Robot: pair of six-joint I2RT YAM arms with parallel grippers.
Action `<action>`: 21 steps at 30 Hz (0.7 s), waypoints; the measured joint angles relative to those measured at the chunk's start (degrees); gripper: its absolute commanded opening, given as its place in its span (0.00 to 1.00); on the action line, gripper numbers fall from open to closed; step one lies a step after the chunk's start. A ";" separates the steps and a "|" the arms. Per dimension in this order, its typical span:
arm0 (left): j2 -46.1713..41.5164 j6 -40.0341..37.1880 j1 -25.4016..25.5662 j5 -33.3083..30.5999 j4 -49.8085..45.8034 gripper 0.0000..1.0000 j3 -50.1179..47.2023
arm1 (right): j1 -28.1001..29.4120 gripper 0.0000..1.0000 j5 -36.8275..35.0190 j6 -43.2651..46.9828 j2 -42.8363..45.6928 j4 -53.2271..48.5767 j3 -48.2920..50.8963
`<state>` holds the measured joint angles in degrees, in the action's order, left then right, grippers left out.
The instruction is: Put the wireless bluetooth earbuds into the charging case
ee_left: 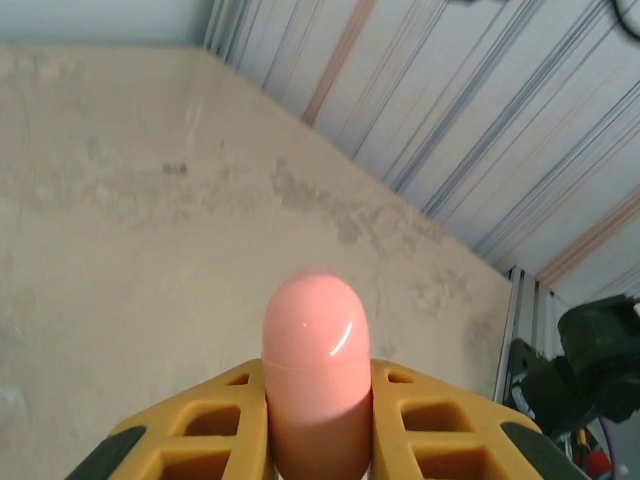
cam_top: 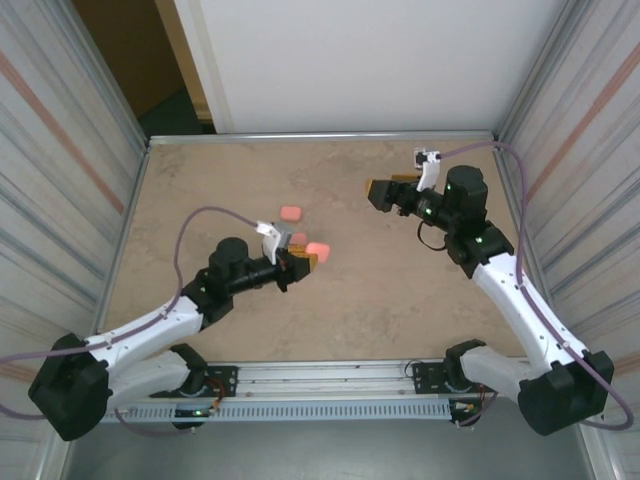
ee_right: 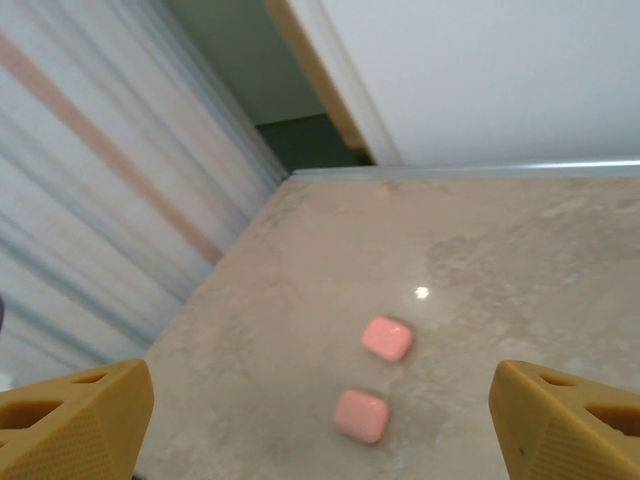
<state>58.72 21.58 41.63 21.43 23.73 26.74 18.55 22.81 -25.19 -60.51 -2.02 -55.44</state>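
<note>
Over the desk [cam_top: 400, 300], my right pincer [cam_top: 378, 192] hangs spread and empty. My left pincer [cam_top: 300, 264] is clenched on a closed charging case [ee_left: 316, 350], near two other cases [ee_right: 387, 338] lying flat. I judge I'm presenting the case; next its lid must open before earbuds go in.

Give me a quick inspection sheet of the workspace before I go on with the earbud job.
Surface: glossy beige marbled table.
Job's things: one pink charging case held in the left pincer, looks closed; two more pink cases lie apart on the table.
Clutter: nothing seen.
Grippers: left pincer shut on the case; right pincer open above the table.
Cables: a purple cable loops by the left arm, another by the right.
Surroundings: corrugated metal walls, white panel at back.
</note>
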 measured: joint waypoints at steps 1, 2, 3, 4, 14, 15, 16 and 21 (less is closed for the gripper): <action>0.02 0.87 0.66 -1.11 -0.57 0.00 -0.68 | -0.31 0.92 -0.72 -0.20 0.61 0.07 0.52; 0.11 1.81 1.09 -2.34 -1.20 0.00 -1.29 | -0.68 0.92 -1.40 -0.35 1.29 0.11 1.03; 0.26 2.67 1.22 -3.41 -1.70 0.00 -1.68 | -0.96 0.93 -1.84 -0.68 1.77 0.13 1.33; 0.42 3.65 1.25 -4.79 -2.12 0.00 -2.19 | -1.36 0.95 -2.16 -1.03 2.32 0.17 1.57; 2.45 8.50 0.17 -12.96 -8.59 0.00 -3.21 | -4.87 1.00 -2.45 -4.09 5.88 0.61 4.96; 2.91 8.90 -0.46 -13.00 -9.33 0.00 -3.17 | -5.14 1.00 -2.45 -4.37 5.88 0.57 5.29; 3.39 9.44 -1.27 -12.98 -9.97 0.00 -3.17 | -5.20 1.00 -2.45 -4.44 5.88 0.48 5.53; 6.43 11.74 -5.35 -11.80 -10.86 0.00 -3.17 | -5.40 1.00 -2.54 -4.79 5.81 0.55 5.60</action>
<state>65.14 33.32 36.27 9.63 12.86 23.57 13.15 20.27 -29.98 -54.70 -1.48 -49.84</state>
